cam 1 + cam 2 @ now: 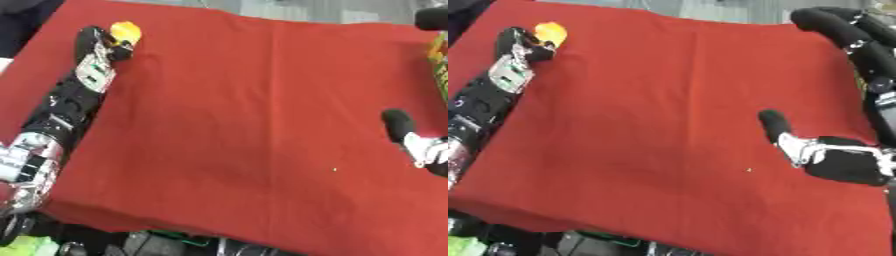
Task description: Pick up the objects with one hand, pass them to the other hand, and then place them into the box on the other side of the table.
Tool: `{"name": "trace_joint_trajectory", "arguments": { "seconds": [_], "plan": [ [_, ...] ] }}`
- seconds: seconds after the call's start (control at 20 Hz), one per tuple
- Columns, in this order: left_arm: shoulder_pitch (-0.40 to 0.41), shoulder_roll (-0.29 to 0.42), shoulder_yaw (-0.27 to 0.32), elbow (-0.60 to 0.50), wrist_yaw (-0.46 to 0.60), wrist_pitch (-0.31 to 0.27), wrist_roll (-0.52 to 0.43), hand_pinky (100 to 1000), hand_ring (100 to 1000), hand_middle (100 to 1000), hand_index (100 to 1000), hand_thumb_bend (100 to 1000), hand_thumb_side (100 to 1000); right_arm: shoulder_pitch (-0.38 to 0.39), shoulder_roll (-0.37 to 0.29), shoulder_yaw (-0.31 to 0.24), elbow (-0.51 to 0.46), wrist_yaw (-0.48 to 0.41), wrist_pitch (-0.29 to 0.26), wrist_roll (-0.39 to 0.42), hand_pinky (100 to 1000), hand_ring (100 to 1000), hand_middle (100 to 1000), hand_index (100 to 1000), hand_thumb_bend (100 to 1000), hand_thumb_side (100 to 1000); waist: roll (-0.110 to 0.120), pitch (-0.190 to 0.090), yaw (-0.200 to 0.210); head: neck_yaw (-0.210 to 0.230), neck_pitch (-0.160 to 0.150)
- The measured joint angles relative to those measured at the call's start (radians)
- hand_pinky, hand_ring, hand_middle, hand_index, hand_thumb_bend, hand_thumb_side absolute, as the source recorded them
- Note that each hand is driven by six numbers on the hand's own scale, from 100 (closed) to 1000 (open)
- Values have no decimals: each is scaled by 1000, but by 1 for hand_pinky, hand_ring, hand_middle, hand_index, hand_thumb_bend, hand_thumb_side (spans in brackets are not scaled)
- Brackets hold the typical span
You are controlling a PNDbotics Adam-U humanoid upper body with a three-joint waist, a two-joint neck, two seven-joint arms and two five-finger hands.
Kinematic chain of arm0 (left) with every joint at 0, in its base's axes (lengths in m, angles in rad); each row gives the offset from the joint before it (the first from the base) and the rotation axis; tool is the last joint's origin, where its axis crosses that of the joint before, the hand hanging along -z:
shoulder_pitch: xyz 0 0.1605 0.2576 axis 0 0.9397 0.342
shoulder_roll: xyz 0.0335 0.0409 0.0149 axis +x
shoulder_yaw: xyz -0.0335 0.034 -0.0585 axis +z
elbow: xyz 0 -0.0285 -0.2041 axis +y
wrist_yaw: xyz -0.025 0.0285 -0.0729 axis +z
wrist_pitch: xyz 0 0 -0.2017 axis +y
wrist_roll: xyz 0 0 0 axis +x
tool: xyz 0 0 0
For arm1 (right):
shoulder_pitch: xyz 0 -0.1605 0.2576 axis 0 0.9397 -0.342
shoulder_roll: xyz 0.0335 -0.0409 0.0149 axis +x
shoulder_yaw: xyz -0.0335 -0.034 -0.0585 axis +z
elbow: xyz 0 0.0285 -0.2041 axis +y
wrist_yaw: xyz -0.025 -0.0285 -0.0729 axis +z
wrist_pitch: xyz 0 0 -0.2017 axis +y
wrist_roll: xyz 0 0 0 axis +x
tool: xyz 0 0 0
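Observation:
A small yellow-orange object [126, 32] sits at the far left of the red cloth table [245, 100]. My left hand [98, 46] reaches out to it along the left edge, and its dark fingers curl round the object's near side. My right hand [842, 160] hovers high at the right side of the table. It is open, with the thumb [773, 124] pointing toward the middle and the long fingers [842, 30] arching up along the right edge. It holds nothing. I cannot make out a box.
A green and yellow thing [439, 62] shows at the right edge, cut off by the view. The table's front edge runs along the bottom, with dark clutter and a green item [26, 246] below it.

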Motion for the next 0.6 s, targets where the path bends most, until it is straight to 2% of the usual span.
{"name": "trace_joint_trajectory", "arguments": {
  "seconds": [0.05, 0.1, 0.2, 0.25, 0.35, 0.4, 0.45, 0.6],
  "plan": [
    [0, 1, 0, -9, 1, 0, -1, 615, 503, 470, 625, 337, 211, 0, 0, 0, 1, 0, 0, 0, 825, 802, 816, 935, 308, 501, 0, 0, 2, 0, 0],
    [0, 4, 0, -16, 1, 1, 0, 625, 526, 497, 656, 444, 262, 1, 0, 0, 3, 1, 0, 0, 825, 802, 816, 935, 308, 501, 0, 0, 3, 0, 0],
    [0, 13, 0, -28, 1, 4, 10, 670, 609, 597, 764, 759, 431, 2, 0, 0, 5, 2, 0, 0, 825, 802, 816, 935, 306, 504, 0, 0, 3, 0, 0],
    [0, 17, 0, -30, -2, 6, 22, 688, 638, 632, 796, 835, 462, 3, 0, 0, 5, 3, 0, 0, 825, 803, 816, 936, 307, 504, 0, 0, 3, 0, 0],
    [-2, 22, 0, -31, -16, 13, 53, 713, 684, 691, 841, 915, 493, 3, 0, 0, 6, 4, 0, 0, 824, 803, 815, 936, 306, 505, 0, 0, 4, 1, 0],
    [-3, 23, 1, -28, -24, 19, 69, 713, 684, 691, 841, 915, 493, 3, 0, 0, 6, 4, 0, 0, 824, 803, 815, 936, 306, 505, 0, 0, 3, 1, 0],
    [-5, 24, 1, -22, -33, 24, 84, 734, 717, 734, 872, 987, 542, 3, 0, 0, 6, 4, 0, 0, 824, 803, 815, 936, 306, 505, 0, 0, 3, 1, 0],
    [-13, 25, 6, 10, -53, 42, 120, 741, 730, 754, 886, 1000, 586, 3, 0, 2, 6, 4, 0, 0, 824, 803, 815, 936, 304, 506, 0, 0, -6, 8, 0]
  ]
}}
